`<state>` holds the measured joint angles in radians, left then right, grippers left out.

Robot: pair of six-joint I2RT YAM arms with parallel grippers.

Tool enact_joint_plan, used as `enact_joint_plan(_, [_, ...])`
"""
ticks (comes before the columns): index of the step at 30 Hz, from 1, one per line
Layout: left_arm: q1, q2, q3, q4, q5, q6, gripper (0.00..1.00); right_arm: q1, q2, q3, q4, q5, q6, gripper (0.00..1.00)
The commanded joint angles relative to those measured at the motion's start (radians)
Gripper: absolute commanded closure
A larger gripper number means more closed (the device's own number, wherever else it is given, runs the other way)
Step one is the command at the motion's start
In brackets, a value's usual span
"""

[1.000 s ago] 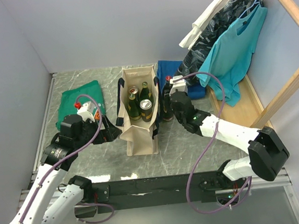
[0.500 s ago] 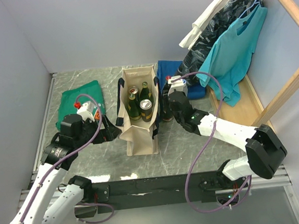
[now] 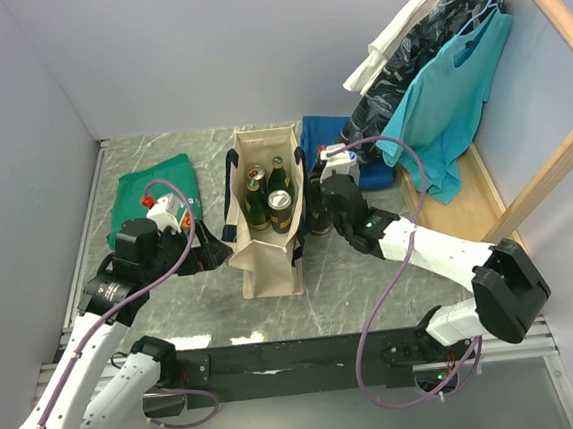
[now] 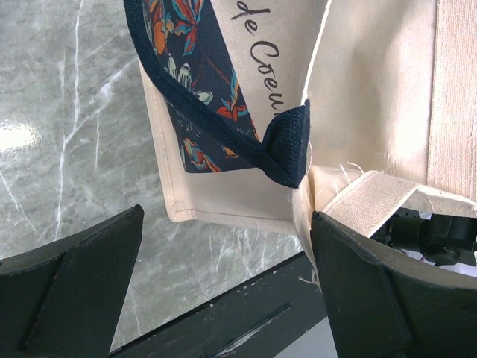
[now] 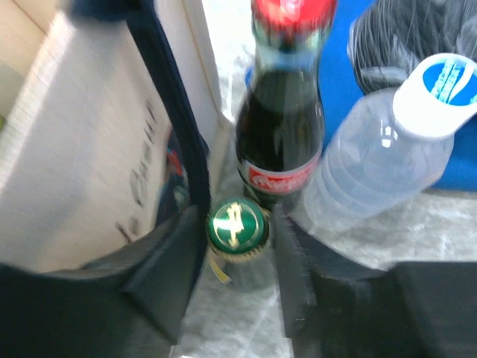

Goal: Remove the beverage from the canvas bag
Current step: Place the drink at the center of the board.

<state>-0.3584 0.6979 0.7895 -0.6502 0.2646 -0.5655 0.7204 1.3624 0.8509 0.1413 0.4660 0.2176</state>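
Note:
The cream canvas bag (image 3: 269, 246) with navy handles stands upright mid-table. It holds two green bottles (image 3: 256, 205) and two cans (image 3: 279, 200). My right gripper (image 3: 318, 210) is just right of the bag, partly open around the neck of a green-capped bottle (image 5: 237, 224) that stands outside the bag. In the right wrist view the gripper (image 5: 235, 280) has a finger on each side of the cap. My left gripper (image 3: 213, 253) is at the bag's left side. In the left wrist view it (image 4: 223, 298) is wide open around the bag's upper edge, its right finger touching the canvas.
A cola bottle with a red cap (image 5: 283, 112) and a clear water bottle (image 5: 387, 149) stand just behind the green-capped bottle, by the folded blue cloth (image 3: 330, 135). A folded green T-shirt (image 3: 154, 191) lies at the left. Hanging clothes (image 3: 445, 80) and a wooden rack (image 3: 553, 161) fill the right.
My right gripper has shifted slightly left toward the bag with the bottle between its fingers. The left arm and the bag have not moved.

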Motion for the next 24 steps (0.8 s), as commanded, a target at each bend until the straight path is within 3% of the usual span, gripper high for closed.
enact_joint_plan(1, [0.007, -0.008, 0.002, 0.023, 0.007, 0.001, 0.01, 0.008, -0.032, 0.085, 0.107, 0.013, 0.011, 0.43])
enact_joint_plan(5, [0.007, -0.012, 0.002, 0.023, 0.007, 0.003, 0.0, 0.01, -0.034, 0.089, 0.1, 0.017, 0.005, 0.3])
enact_joint_plan(14, [0.007, -0.023, 0.001, 0.029, 0.019, 0.007, 0.01, 0.039, -0.107, 0.126, 0.034, 0.049, -0.02, 0.26])
enact_joint_plan(24, [0.009, -0.055, -0.003, 0.041, 0.045, 0.015, 0.0, 0.059, -0.158, 0.322, -0.175, 0.008, -0.078, 0.23])
